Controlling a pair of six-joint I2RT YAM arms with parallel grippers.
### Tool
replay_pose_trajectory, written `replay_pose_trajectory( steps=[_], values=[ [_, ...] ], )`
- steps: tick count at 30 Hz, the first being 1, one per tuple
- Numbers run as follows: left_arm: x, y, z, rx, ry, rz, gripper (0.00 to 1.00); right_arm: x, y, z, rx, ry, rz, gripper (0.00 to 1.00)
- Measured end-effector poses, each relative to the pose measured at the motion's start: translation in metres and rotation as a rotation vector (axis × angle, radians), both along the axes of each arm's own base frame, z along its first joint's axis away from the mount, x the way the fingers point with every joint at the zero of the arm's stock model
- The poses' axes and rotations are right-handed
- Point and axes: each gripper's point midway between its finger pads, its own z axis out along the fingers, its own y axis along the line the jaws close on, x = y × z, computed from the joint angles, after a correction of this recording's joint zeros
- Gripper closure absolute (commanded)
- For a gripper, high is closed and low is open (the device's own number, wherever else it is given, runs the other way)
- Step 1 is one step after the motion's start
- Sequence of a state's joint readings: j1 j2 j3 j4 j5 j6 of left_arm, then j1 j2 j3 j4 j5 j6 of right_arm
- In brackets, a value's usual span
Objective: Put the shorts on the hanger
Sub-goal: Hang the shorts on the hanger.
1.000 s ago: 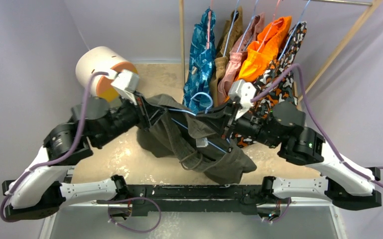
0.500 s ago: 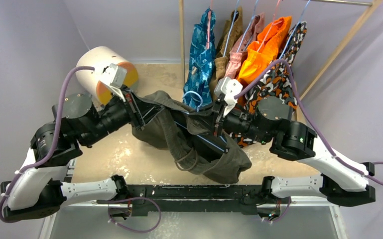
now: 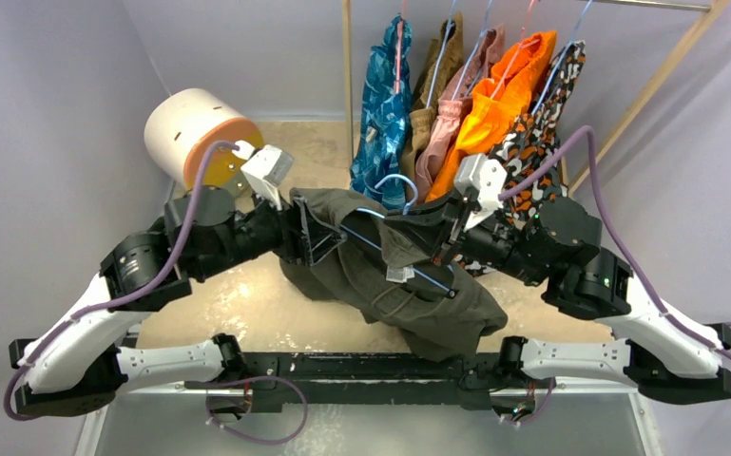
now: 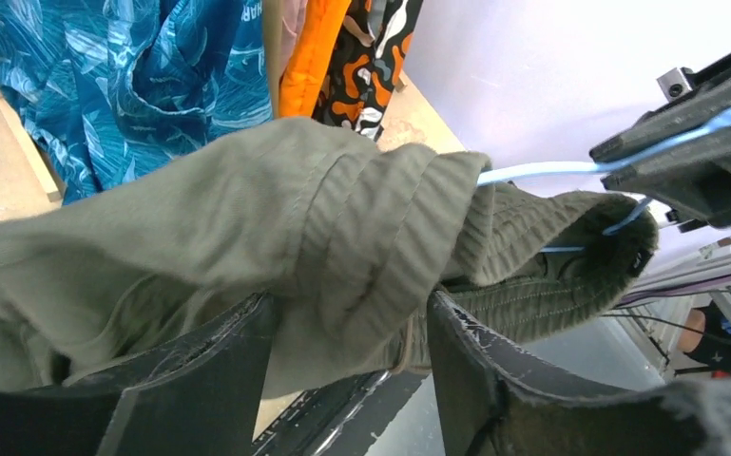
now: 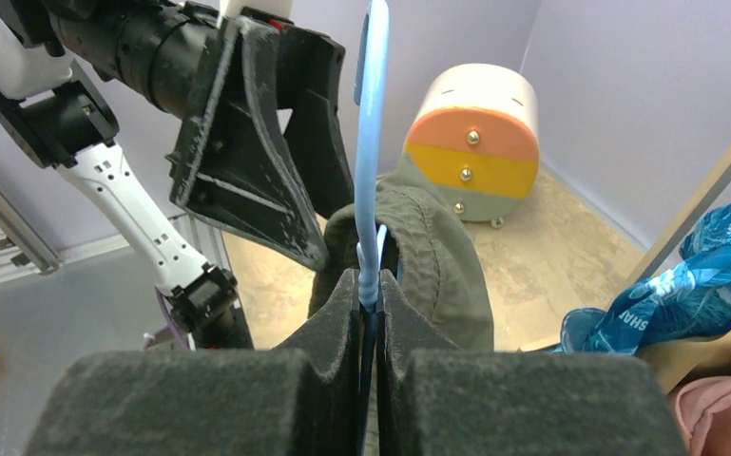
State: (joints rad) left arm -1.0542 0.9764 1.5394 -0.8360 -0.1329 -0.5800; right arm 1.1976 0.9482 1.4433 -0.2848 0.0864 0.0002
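The olive-green shorts (image 3: 418,299) hang draped over the light-blue wire hanger (image 3: 394,183), above the table's middle. My right gripper (image 3: 449,231) is shut on the hanger wire (image 5: 372,142), which runs up from between its pads (image 5: 342,313). My left gripper (image 3: 316,233) stands open at the left end of the shorts. In the left wrist view the ribbed waistband (image 4: 342,228) lies loosely between the spread fingers (image 4: 200,380), and the hanger wire (image 4: 542,171) comes out of the fabric towards the right gripper. Most of the hanger's bar is visible across the shorts.
Behind, a wooden rack (image 3: 347,76) carries blue patterned shorts (image 3: 380,114), tan, pink and orange garments (image 3: 509,90) and a black-orange patterned one (image 3: 532,157). A white cylinder with an orange end (image 3: 190,133) stands at the back left. Purple walls close in both sides.
My left gripper has opened and let go of the waistband. Both arms and the hanger have shifted to the right, and the shorts now sag lower on the hanger.
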Motion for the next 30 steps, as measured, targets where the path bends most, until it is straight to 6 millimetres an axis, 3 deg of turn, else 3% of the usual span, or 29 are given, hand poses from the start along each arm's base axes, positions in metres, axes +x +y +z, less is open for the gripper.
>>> replay_pose_trajectory(
  steps=[5,11,13,15,19,25,28,30],
  values=[
    [-0.013,0.026,0.029,-0.070,-0.086,-0.008,0.32,-0.005,-0.011,0.008,0.034,-0.010,0.006,1.00],
    [-0.036,0.094,0.093,-0.227,-0.343,0.032,0.29,-0.017,-0.018,0.015,0.056,-0.020,0.054,1.00],
    [-0.039,0.115,0.106,-0.246,-0.426,0.068,0.29,-0.022,-0.018,0.014,0.051,-0.021,0.079,1.00],
    [-0.038,0.122,0.115,-0.242,-0.483,0.082,0.29,-0.027,-0.017,0.013,0.040,-0.018,0.105,1.00],
    [-0.036,0.102,0.110,-0.175,-0.540,0.012,0.26,-0.036,-0.014,0.015,0.024,-0.009,0.160,1.00],
    [-0.045,0.030,0.065,-0.050,-0.531,-0.288,0.25,-0.051,-0.012,0.015,0.015,0.003,0.240,1.00],
    [-0.051,0.014,0.040,-0.006,-0.510,-0.387,0.33,-0.057,-0.012,0.016,0.015,0.009,0.274,1.00],
    [-0.055,0.005,0.025,0.019,-0.496,-0.448,0.46,-0.062,-0.012,0.017,0.019,0.011,0.297,1.00]
  ],
)
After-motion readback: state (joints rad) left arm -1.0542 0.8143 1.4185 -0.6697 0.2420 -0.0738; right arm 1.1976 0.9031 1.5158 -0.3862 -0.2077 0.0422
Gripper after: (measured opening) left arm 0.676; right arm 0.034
